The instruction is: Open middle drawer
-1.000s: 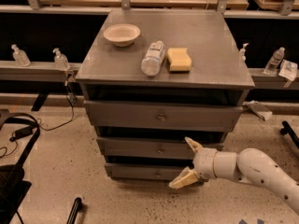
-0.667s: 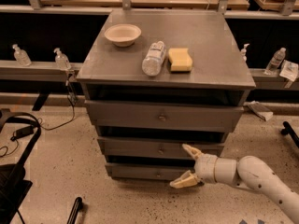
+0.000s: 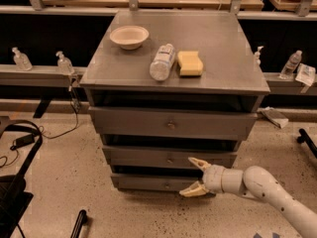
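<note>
A grey metal cabinet (image 3: 228, 48) has three drawer fronts. The middle drawer (image 3: 143, 157) is a wide shallow grey front with a small round centre knob (image 3: 170, 160), and it is shut. The taller top drawer (image 3: 171, 125) is above it and the bottom drawer (image 3: 148, 183) is below. My gripper (image 3: 194, 176) comes in from the lower right on a white arm. Its two tan fingers are spread open and empty. The upper fingertip (image 3: 195, 161) is right of the middle knob. The lower fingertip (image 3: 189, 191) lies in front of the bottom drawer.
On the cabinet top stand a white bowl (image 3: 129, 36), a plastic bottle lying on its side (image 3: 162, 61) and a yellow sponge (image 3: 190, 63). Small bottles (image 3: 63, 62) stand on a ledge behind. Black equipment and cables (image 3: 20, 148) sit on the floor at the left.
My gripper has moved left and closer to the drawer fronts. It stays open. The drawers have not moved.
</note>
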Motion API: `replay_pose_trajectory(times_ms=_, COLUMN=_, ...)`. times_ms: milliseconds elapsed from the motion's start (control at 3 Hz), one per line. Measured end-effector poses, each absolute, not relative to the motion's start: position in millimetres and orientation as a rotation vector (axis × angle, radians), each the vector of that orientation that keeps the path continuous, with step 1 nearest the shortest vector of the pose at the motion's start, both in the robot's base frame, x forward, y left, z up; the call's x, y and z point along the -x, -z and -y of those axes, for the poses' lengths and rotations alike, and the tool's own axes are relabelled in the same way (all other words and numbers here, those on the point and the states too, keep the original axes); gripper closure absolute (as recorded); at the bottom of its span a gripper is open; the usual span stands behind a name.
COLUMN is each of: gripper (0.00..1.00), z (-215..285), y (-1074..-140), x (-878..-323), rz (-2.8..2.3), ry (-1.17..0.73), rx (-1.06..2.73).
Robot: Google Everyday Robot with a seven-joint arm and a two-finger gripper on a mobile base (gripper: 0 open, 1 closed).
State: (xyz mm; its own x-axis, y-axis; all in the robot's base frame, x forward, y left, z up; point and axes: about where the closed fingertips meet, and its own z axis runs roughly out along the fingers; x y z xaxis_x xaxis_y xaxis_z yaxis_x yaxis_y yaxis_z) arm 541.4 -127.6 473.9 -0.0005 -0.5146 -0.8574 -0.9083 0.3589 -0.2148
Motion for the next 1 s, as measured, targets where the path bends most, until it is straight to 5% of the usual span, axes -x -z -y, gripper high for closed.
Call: replay_pose_trajectory(times_ms=1000, gripper=0.26, z=139, y=-456, x=-611, rz=-1.656, ry=-0.407, rx=1.348)
